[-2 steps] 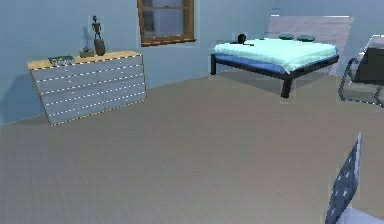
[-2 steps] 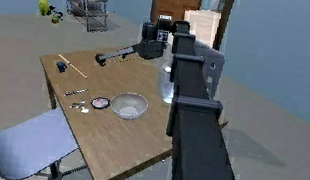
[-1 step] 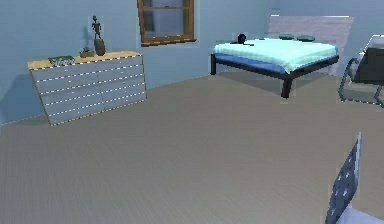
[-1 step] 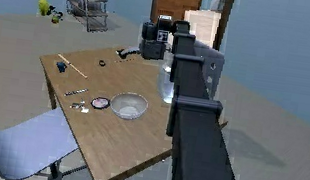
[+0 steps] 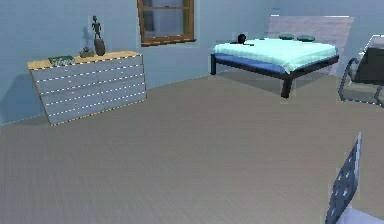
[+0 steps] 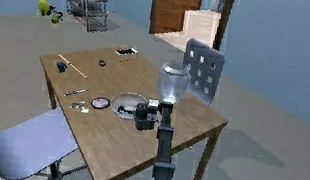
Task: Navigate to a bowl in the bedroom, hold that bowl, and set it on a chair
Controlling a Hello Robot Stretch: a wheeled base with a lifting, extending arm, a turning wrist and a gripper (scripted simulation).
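Observation:
A wooden table (image 6: 187, 133) carries several small things. My arm rises from the bottom edge of the arm side view over the tabletop, and the gripper (image 6: 145, 114) lies at its far end. Right beside it is a shallow pale round dish (image 6: 126, 102). A clear glass vessel (image 6: 172, 80) stands just beyond. I cannot tell whether the gripper holds anything. A grey-blue chair (image 6: 16, 144) stands at the table's near left. A second chair (image 6: 202, 68) stands behind the table. In the forward view, a metal-framed chair (image 5: 364, 72) stands at the right edge.
A bed (image 5: 272, 55) with a teal cover stands under the window wall, and a dresser (image 5: 90, 87) with a dark statue (image 5: 98, 38) on the left. Open carpet lies between. Behind the table are a metal shelf (image 6: 87, 6) and a brown door (image 6: 175, 5).

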